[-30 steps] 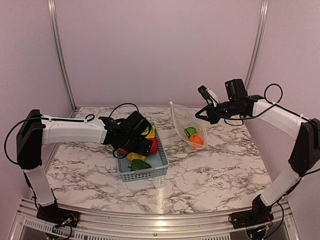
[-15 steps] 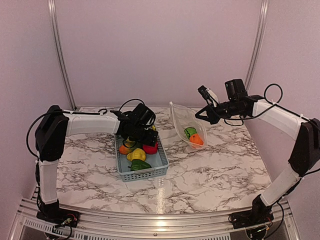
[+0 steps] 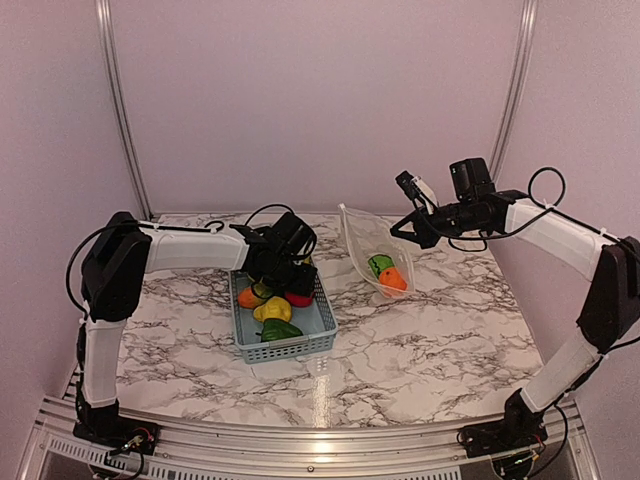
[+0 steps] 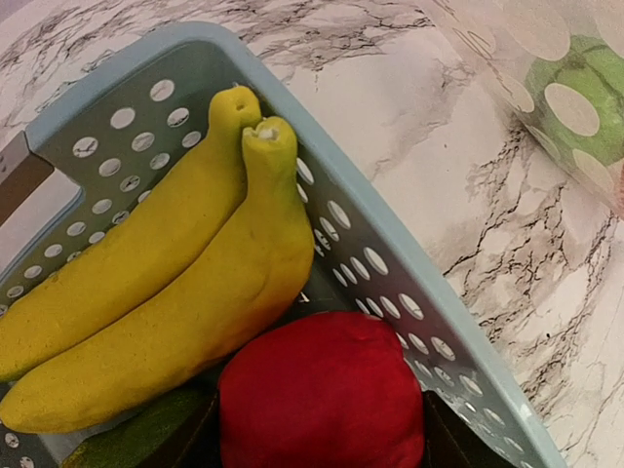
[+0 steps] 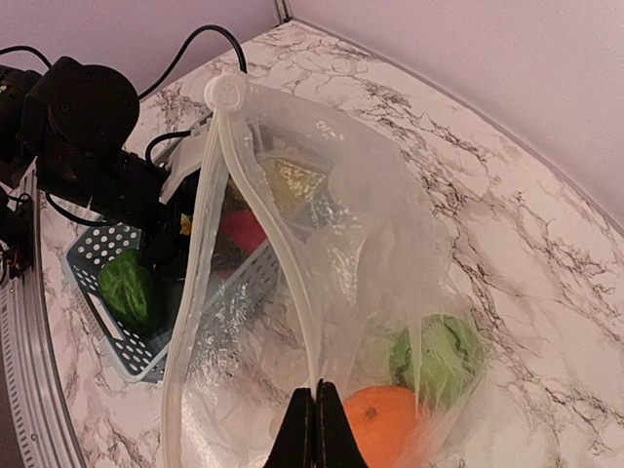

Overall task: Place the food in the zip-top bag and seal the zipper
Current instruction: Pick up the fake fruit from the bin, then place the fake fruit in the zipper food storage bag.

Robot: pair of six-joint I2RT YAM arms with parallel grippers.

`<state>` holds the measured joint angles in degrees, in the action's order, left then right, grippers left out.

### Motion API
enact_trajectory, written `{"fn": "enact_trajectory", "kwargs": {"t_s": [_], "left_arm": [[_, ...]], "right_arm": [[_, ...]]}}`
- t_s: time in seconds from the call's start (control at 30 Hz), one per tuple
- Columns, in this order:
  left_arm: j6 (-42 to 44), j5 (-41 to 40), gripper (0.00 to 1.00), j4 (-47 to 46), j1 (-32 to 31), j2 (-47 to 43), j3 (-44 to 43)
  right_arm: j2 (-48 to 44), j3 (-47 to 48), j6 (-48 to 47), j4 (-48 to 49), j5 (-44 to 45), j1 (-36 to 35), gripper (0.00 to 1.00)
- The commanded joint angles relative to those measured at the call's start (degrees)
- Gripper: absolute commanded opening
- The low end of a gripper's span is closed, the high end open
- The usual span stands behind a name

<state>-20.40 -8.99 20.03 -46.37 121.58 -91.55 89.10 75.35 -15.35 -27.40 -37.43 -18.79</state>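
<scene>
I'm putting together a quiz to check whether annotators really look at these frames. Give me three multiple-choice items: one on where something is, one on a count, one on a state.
1. The two yellow plastic bananas lie:
A in the blue-grey mesh basket
B in the clear zip-top bag
C in mid-air

2. Toy pieces inside the bag:
A none
B two
C five

3. The right claw is:
A open over the basket
B shut on the bag's rim
C open, holding nothing

Answers:
1 A, the left wrist view shows them against the basket's perforated wall.
2 B, a green piece and an orange piece sit at its bottom.
3 B, its fingers meet on the pale zipper strip.
</scene>
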Motion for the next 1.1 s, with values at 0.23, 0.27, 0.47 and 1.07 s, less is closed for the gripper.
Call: {"fn": "enact_trajectory", "kwargs": {"t_s": [0.23,0.27,0.47,1.07], "left_arm": [[-0.6,-2.3,0.53,1.7,0.4,-12.0,4.4],[-0.6,-2.0,0.53,1.0,0.3,-13.7,5.1],[-0.4,0.6,0.5,-8.8,-1.7,-23.8,10.0],[0.4,9.7,0.47,-48.6,-9.4,-13.8,8.7]], "right_arm": [[-0.6,2.3,-1.0,-0.7,1.5,-0.6,0.0],[-0.6,2.7,-1.0,-1.0,2.0,-0.6,0.0],[0.9,6.3,-0.9,-3.5,3.8,-0.9,0.0],[7.7,19.7,2.0,-11.0,1.8,-2.1,0.0]]}}
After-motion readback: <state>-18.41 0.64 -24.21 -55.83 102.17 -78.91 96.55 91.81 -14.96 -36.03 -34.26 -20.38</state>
